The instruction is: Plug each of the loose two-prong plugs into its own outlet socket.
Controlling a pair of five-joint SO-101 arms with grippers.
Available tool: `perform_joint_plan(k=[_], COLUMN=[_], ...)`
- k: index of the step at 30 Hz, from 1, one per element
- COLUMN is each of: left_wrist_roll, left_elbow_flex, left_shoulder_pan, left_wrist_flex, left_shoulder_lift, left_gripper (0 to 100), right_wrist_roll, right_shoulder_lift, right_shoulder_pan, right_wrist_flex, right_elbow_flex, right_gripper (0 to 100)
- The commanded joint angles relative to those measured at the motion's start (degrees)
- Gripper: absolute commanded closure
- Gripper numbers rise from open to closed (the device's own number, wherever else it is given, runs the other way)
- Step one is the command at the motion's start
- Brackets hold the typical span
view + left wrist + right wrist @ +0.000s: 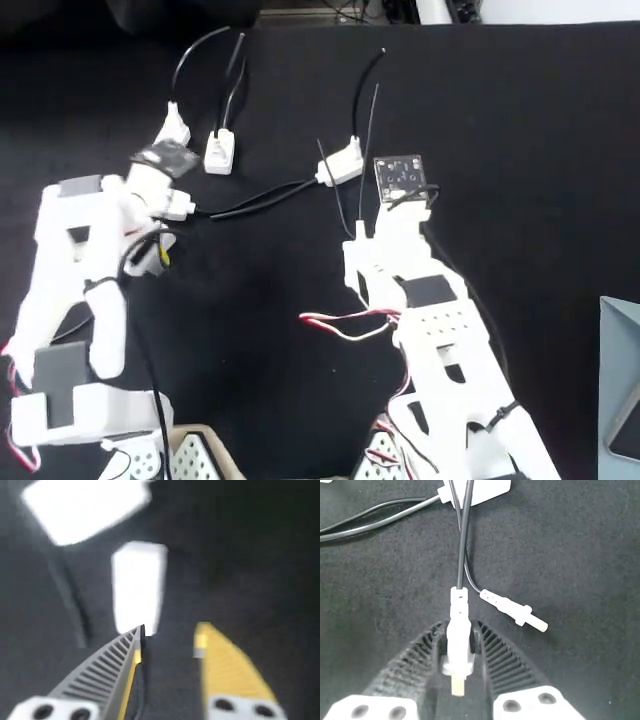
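The right tool [460, 627] is closed on a white plug [459, 645], one ribbed finger pressed to each side and the prong end pointing back toward the wrist. A second plug [512, 611] lies loose on the black bench [520, 150], just beside the held one and not touching it, with its prong end angled away. Both thin cables run forward and cross at a white socket [480, 490], from which two thicker black leads [370, 520] go off to the side.

In the high view that socket [340, 165] sits near 12 o'clock from the middle of the bench. The right arm [440, 330] stretches up to it from 5 o'clock. The thicker leads [260, 200] trail off toward 9 o'clock, as far as the left arm [70, 260]. Another white socket [219, 150] lies at about 10 o'clock, well apart from the first. A small white piece [175, 125] on a looped cable lies just beside it, on its 10 o'clock side.

The left tool [171, 630] is open, with a clear gap between its ribbed finger [110, 665] and its yellow finger [225, 665]. Just ahead of it lies a white block [137, 587], its near end at the ribbed fingertip. A larger white shape [85, 510] lies farther off. Both are too blurred to tell which part each is.
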Motion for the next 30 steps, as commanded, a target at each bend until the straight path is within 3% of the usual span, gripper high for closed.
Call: perform_joint_plan(k=[1, 12, 17, 23, 27, 30], left_wrist_roll=[4.0, 2.2, 5.2, 5.5, 5.5, 5.5], left_elbow_flex=[-1.2, -1.7, -2.2, -0.7, 5.2, 12.7], left_shoulder_pan=[-4.2, -3.4, -3.4, -1.8, 3.3, 9.6], left_wrist_flex=[-6.3, -13.9, -20.2, -15.3, -9.4, -5.6], left_shoulder_lift=[-3.9, 8.4, 12.9, 6.7, -2.5, -12.0], left_gripper=[68, 68, 79, 89, 97, 97], right_wrist_roll=[-0.2, -0.2, -0.2, -0.1, -0.1, -0.1], right_shoulder_lift=[-1.5, -1.5, -1.5, -1.5, -1.5, -1.5], right_shoulder_pan=[0.7, 0.7, 0.7, 0.8, 1.1, 3.1], right_wrist_flex=[-1.1, -1.1, -1.1, -1.1, -1.1, -1.1], right_elbow_flex=[-0.1, -0.1, -0.1, -0.1, -0.1, -0.6], right_gripper=[98.6, 98.6, 98.6, 98.6, 98.6, 98.6])
